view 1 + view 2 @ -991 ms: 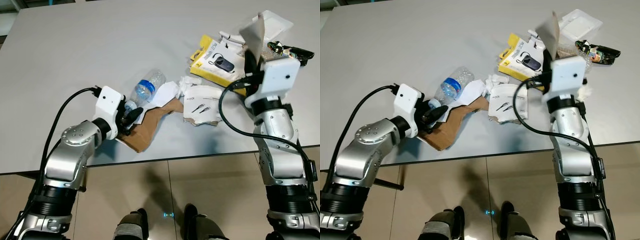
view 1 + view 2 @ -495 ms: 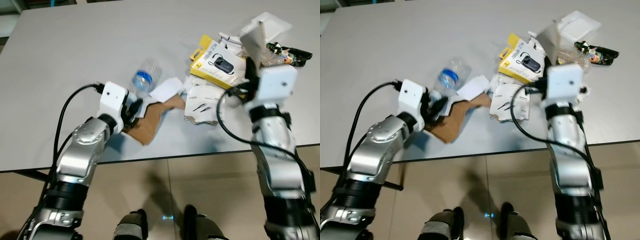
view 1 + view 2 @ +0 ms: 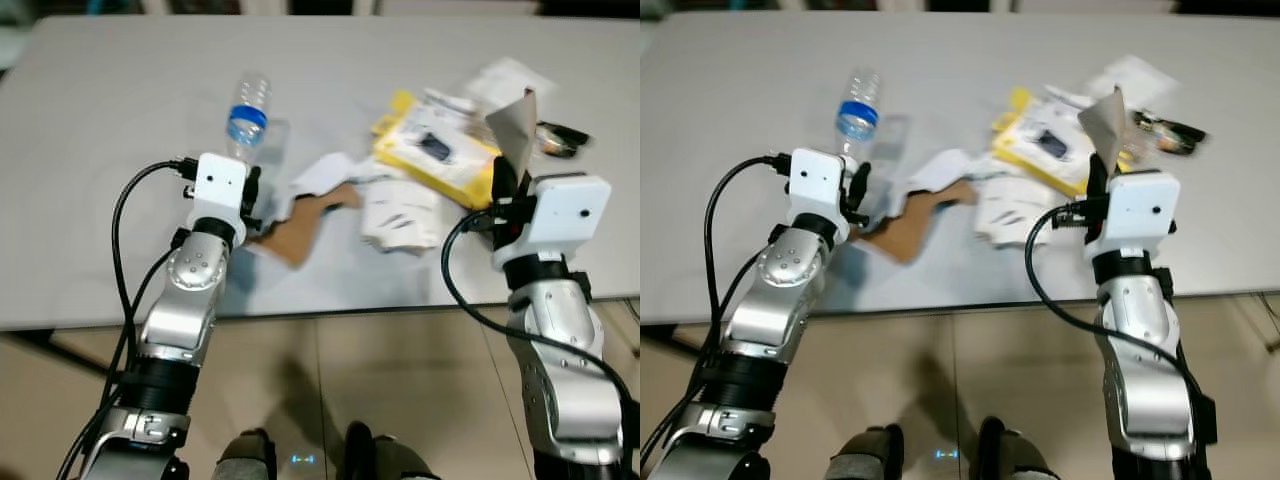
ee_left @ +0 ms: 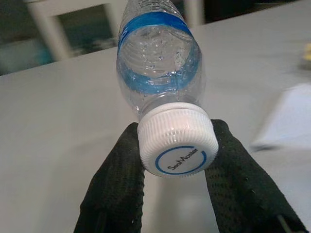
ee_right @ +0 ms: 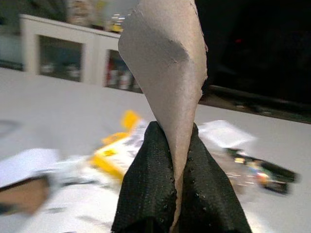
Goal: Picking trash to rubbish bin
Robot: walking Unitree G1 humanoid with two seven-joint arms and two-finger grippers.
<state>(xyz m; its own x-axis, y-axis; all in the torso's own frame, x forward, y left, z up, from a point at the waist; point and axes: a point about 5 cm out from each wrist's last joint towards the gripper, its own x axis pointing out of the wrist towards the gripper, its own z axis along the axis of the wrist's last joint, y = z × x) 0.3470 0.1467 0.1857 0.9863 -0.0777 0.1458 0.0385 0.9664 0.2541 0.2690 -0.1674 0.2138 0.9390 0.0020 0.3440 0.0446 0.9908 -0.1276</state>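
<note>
- Gripping a clear plastic bottle (image 4: pixel 158 77) by its white cap (image 4: pixel 177 143): left gripper (image 4: pixel 175 160), fingers pinched on either side; bottle with blue label raised above the grey table (image 3: pixel 120 90).
- Brown cardboard scrap (image 3: pixel 300 225) lying flat, mid-table.
- White papers (image 3: pixel 400 210) and yellow package (image 3: pixel 435 150), heaped alongside.
- Right gripper (image 5: pixel 176 155): fingers clamped on an upright grey card piece (image 5: pixel 167 63), lifted clear of the heap.

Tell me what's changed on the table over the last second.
The left pincer, shut on the clear plastic bottle's white cap, has lifted it off the grey table. The right pincer still grips the torn grey card. The yellow package hasn't moved.
</note>
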